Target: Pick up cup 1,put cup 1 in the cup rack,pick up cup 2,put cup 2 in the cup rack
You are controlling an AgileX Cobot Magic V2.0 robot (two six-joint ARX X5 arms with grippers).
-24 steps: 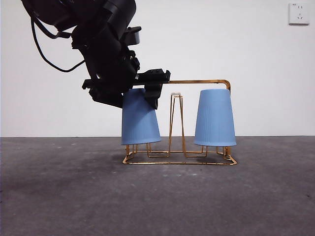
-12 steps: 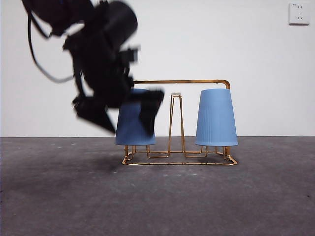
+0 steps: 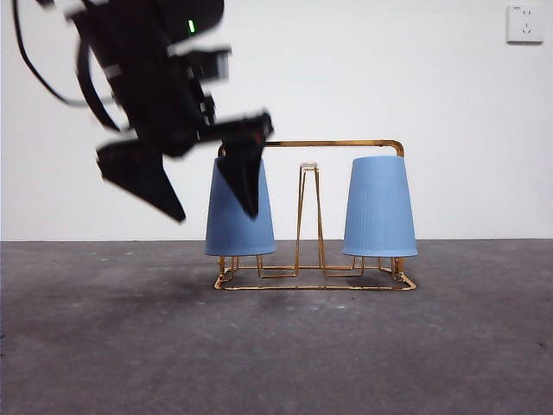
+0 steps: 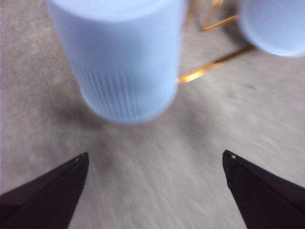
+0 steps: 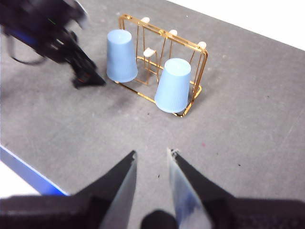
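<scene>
Two blue cups hang upside down on the gold wire cup rack [image 3: 346, 143]. One cup [image 3: 380, 207] is on the right pegs and the other cup [image 3: 232, 229] on the left pegs. My left gripper [image 3: 216, 216] hovers open in front of the left cup, one jaw to each side, not touching it. Its wrist view shows that cup [image 4: 119, 57] beyond the wide-apart jaws of the left gripper [image 4: 155, 157], with a rack wire [image 4: 209, 69] and the second cup [image 4: 276, 24]. My right gripper [image 5: 152, 153] waits far back, slightly open and empty, looking at both cups [image 5: 121, 56] [image 5: 174, 86].
The grey table runs wide around the rack [image 5: 200, 71]. A blue table edge [image 5: 28, 171] shows near the right arm. The left arm [image 5: 52, 38] stands dark beside the rack. A white wall socket [image 3: 524, 23] sits high on the wall.
The left gripper let go of the left cup, opened wide and pulled back, down and to the left. The cup went from tilted to hanging straight on its pegs.
</scene>
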